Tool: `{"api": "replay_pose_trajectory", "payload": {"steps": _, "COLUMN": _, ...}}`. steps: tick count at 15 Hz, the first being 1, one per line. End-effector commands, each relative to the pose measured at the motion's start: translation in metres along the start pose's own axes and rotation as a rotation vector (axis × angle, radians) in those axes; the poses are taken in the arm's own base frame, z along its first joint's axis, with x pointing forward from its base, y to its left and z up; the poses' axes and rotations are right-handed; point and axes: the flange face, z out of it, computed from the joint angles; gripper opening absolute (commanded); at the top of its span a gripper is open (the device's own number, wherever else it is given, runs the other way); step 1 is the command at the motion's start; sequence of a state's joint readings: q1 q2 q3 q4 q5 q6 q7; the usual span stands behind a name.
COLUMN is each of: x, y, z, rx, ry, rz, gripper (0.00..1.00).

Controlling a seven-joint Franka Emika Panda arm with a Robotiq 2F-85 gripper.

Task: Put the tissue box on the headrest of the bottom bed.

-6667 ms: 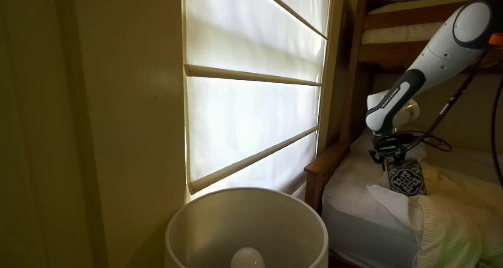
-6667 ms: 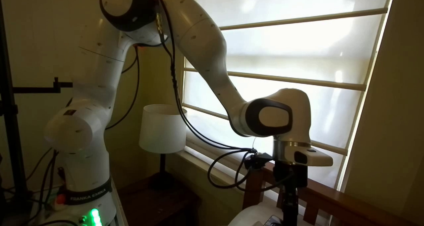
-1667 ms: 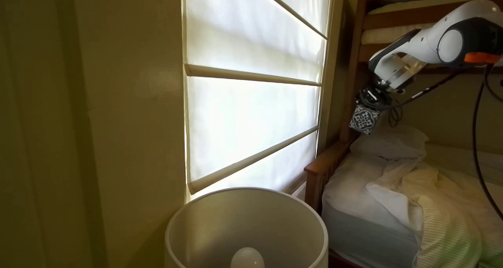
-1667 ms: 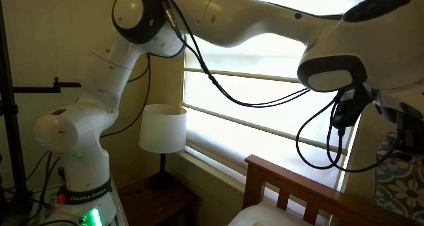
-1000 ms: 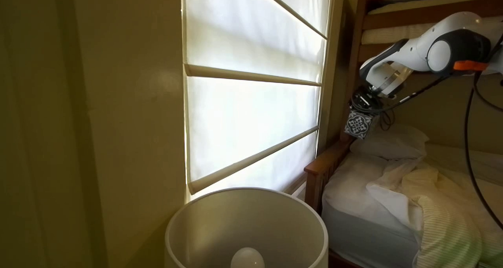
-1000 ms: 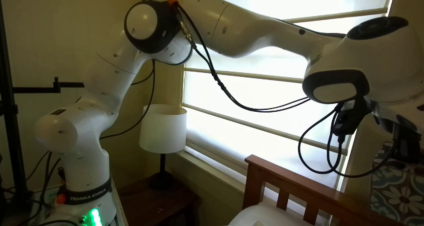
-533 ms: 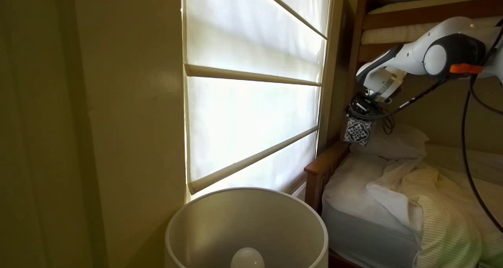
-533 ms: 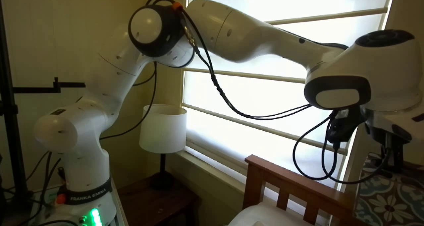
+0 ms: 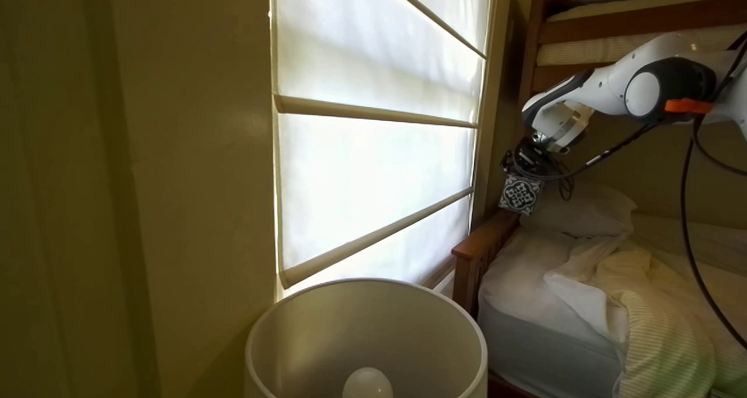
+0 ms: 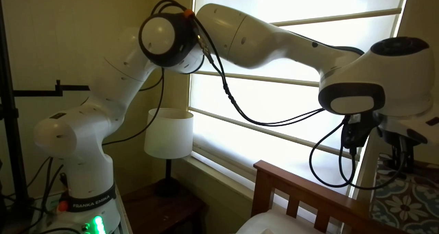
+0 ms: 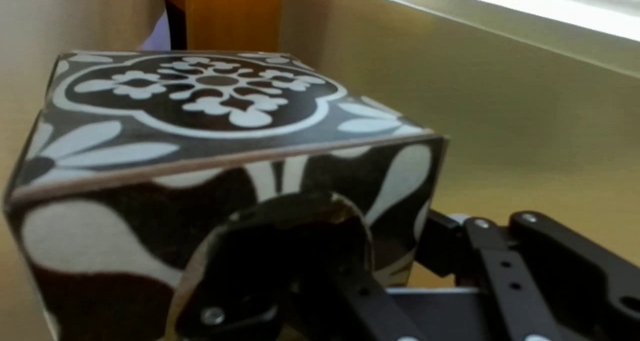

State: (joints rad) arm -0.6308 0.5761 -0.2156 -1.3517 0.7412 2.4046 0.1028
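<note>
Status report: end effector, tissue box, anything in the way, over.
End effector shut on the tissue box. Box tilted, near the headrest; contact unclear. White pillow beside headrest, possibly in the way.

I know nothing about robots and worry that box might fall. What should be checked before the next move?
1. Tissue box level: not ok. It looks tilted in an exterior view.
2. Box held: ok. In the wrist view the end effector pinches it, one finger inside its opening, the other outside.
3. Box over the headrest: cannot tell. It shows near one end in both exterior views, but depth is unclear.
4. Headrest top wide enough: cannot tell. It looks narrow, so the box may balance poorly.
5. Lamp out of the way: ok. In an exterior view it stands apart from the box, on a side table.
</note>
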Motion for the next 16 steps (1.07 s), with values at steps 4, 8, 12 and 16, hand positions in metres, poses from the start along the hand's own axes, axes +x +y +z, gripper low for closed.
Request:
{"api": "replay_pose_trajectory", "payload": {"steps": 4, "x": 0.007, "y": -0.012, "z": 0.016, "rx": 0.05, "ry": -0.027, "rz": -0.032, "gripper": 0.0}}
{"api": "replay_pose_trajectory", "payload": {"steps": 8, "x": 0.01, "y": -0.013, "z": 0.021, "rx": 0.061, "ry": -0.019, "rz": -0.031, "gripper": 0.0}}
{"api": "replay_pose_trajectory", "payload": {"steps": 12, "x": 0.01, "y": -0.019, "z": 0.024, "rx": 0.077, "ry": -0.014, "rz": -0.036, "gripper": 0.0}}
{"api": "replay_pose_trajectory", "payload": {"steps": 16, "x": 0.009, "y": -0.023, "z": 0.025, "rx": 0.087, "ry": -0.012, "rz": -0.034, "gripper": 0.0}}
